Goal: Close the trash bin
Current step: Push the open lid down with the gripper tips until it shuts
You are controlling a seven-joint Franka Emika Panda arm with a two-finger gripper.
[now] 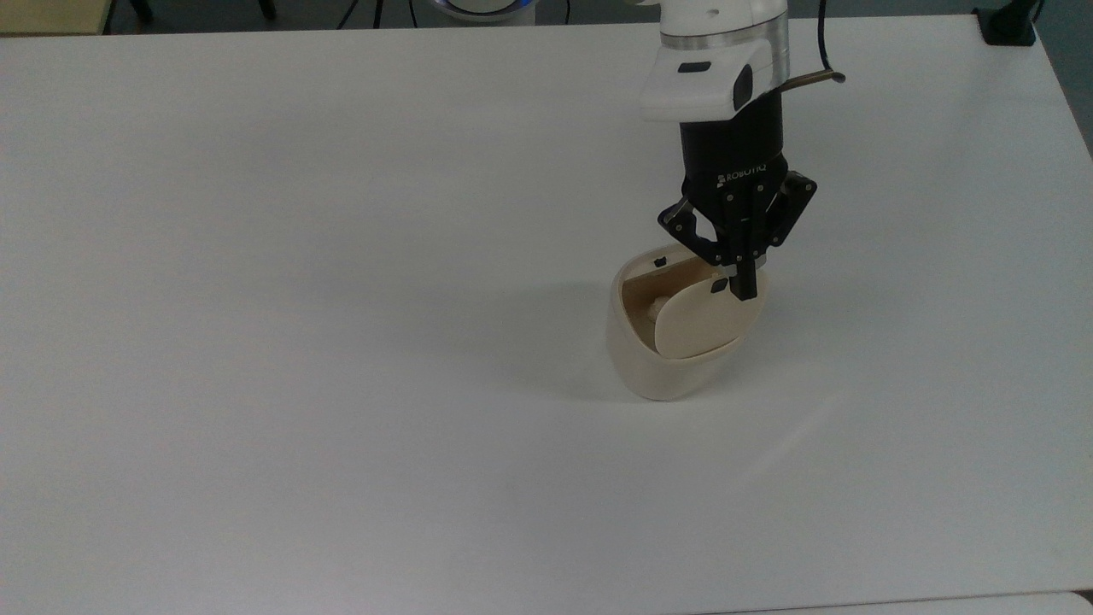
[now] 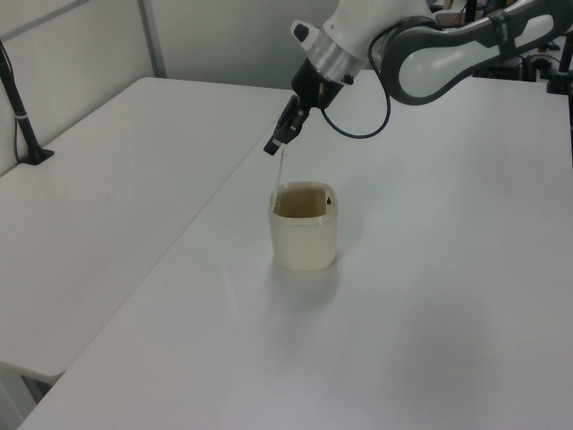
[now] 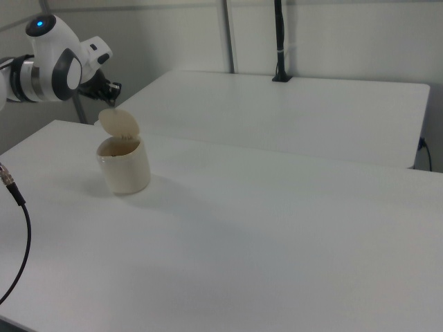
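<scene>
On the white desk [image 1: 256, 342], a cream trash bin [image 1: 662, 367] stands open, lid [image 1: 704, 320] upright.
Clenched end effector [image 1: 748, 290] hovers at the lid's top edge; light, stiff plastic, likely needing a gentle push there.

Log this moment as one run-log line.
task: close bin | bin: open, upright on table | lid: raised | gripper: shut, tip at lid's top edge | step: lid not yet down

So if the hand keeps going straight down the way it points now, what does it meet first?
Most likely the raised lid of the trash bin. The hand, fingers together, sits at the lid's top edge in all three views, so it should meet that edge first, though exact depth is hard to judge.
</scene>
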